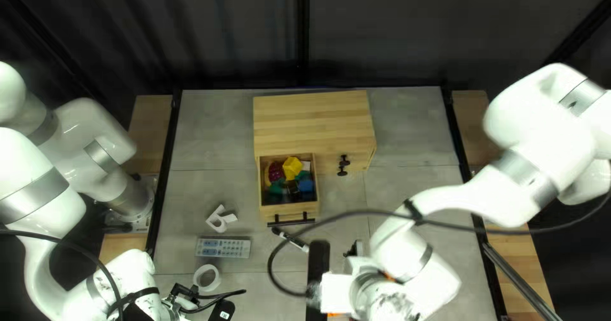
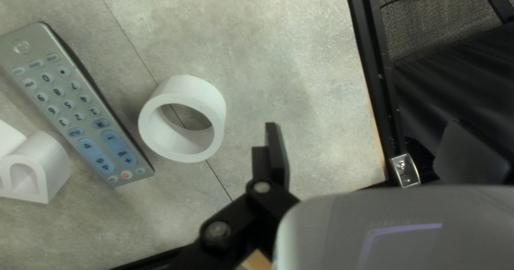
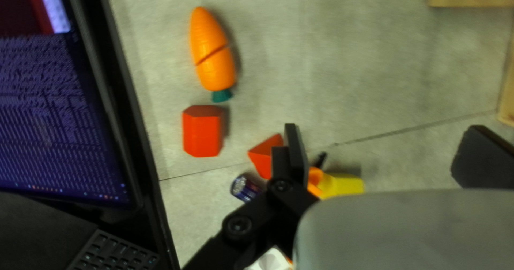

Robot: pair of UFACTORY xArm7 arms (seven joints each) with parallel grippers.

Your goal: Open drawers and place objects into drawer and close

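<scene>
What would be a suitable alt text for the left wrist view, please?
A gray remote control lies between a white ring and a partly visible white piece on a gray table. The left claw hangs open near the ring, holding nothing.

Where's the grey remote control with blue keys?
In the top left view, the grey remote control lies flat left of centre, nearer the table edge than the open wooden drawer, between the white R-like piece and white ring.
</scene>
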